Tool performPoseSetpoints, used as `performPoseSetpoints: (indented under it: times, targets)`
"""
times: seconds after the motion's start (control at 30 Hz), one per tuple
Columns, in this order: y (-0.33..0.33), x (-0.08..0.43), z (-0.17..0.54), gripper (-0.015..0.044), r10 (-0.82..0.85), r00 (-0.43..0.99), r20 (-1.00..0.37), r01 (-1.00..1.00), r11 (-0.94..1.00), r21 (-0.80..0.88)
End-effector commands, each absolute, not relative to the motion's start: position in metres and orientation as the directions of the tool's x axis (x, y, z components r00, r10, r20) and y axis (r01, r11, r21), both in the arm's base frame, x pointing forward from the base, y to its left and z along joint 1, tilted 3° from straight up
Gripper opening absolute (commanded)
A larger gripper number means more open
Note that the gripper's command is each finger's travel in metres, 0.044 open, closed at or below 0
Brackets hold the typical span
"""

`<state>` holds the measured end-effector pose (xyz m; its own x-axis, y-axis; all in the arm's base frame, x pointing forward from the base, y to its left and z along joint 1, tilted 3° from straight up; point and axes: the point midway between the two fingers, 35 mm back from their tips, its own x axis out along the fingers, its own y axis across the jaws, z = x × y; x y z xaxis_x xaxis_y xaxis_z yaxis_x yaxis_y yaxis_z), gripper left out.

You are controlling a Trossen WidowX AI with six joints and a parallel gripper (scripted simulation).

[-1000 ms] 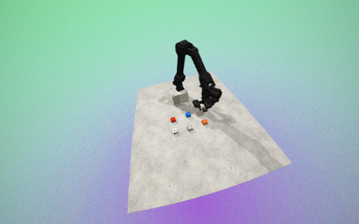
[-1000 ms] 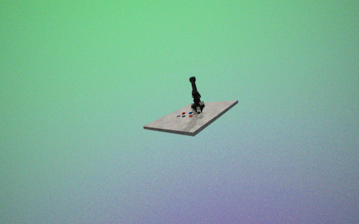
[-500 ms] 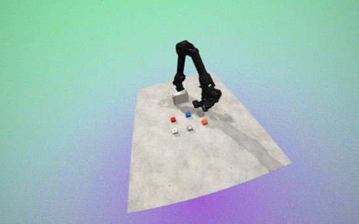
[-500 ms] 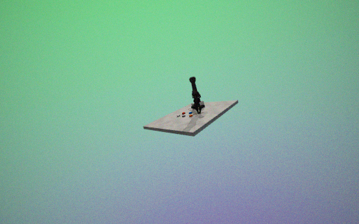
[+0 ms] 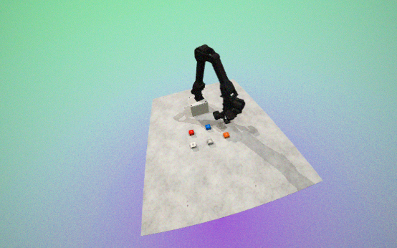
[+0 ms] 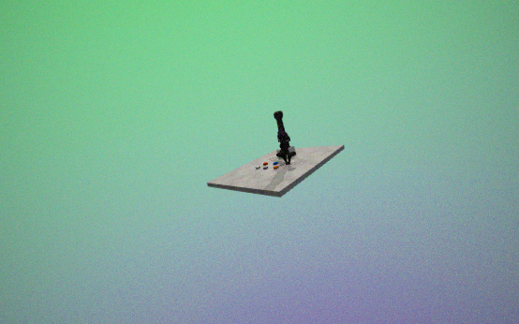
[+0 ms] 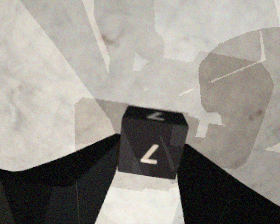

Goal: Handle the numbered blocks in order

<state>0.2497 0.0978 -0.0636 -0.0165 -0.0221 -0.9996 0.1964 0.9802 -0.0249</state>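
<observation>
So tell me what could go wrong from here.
The black block is pinched between the gripper's fingertips. It shows a 7, so any upward motion before release could break the no-lift rule. Sideways drift on leaving might brush the nearby blue block, possibly out of order.

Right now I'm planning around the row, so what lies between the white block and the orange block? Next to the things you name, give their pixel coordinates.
A gray block (image 5: 210, 142) (image 6: 265, 168) lies between them, as the top and exterior views show.

Black block (image 7: 152, 142) — upside-down 7 on two faces; other digits — too small.
</observation>
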Motion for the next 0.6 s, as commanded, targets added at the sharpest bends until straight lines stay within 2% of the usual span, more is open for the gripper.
performPoseSetpoints:
  times: [0.0, 0.23, 0.57]
  targets:
    - [0.098, 0.25, -0.064, 0.0225, -0.02, -0.015, -1.0, 0.199, 0.98, -0.023]
    - [0.098, 0.25, -0.064, 0.04, -0.02, -0.015, -1.0, 0.199, 0.98, -0.023]
    - [0.099, 0.251, -0.027, 0.04, -0.02, -0.015, -1.0, 0.199, 0.98, -0.023]
